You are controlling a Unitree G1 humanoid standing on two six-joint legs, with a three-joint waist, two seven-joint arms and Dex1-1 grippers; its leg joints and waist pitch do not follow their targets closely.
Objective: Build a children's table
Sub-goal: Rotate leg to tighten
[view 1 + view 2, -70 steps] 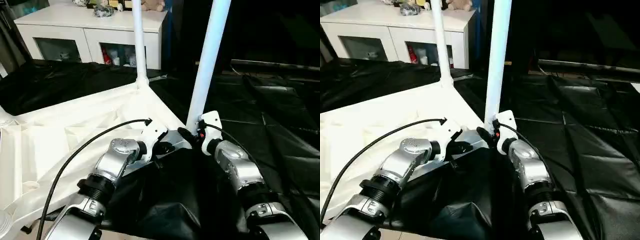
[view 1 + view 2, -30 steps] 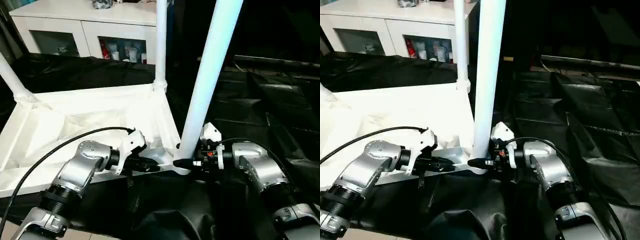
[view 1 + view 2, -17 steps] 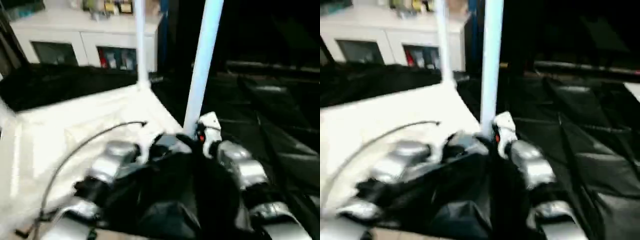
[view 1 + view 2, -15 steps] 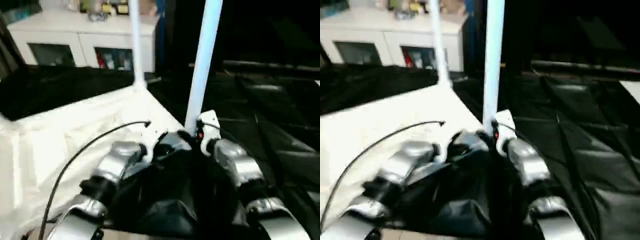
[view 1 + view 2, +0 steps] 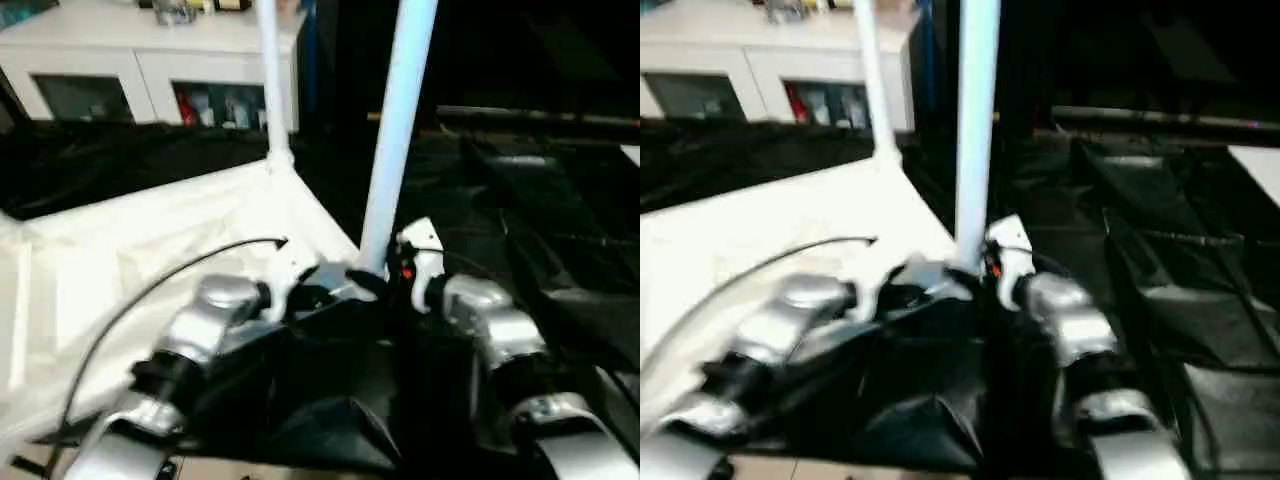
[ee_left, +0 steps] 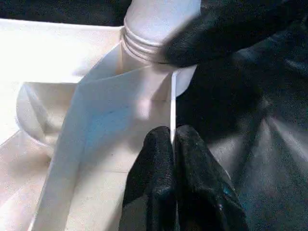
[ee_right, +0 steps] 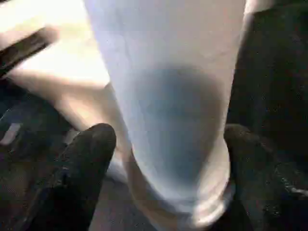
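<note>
Children's table (image 5: 150, 250) inverted on black sheet (image 5: 560, 230), legs up. Left claw (image 6: 173, 144) pinching top's thin rim: likely steadying. Right claw (image 7: 163, 139) spread around near leg (image 5: 395, 130) at socket: likely seating it.

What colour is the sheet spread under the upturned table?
Black and glossy, with creases; the sheet shows best in the left eye view, right of the white children's table.
</note>
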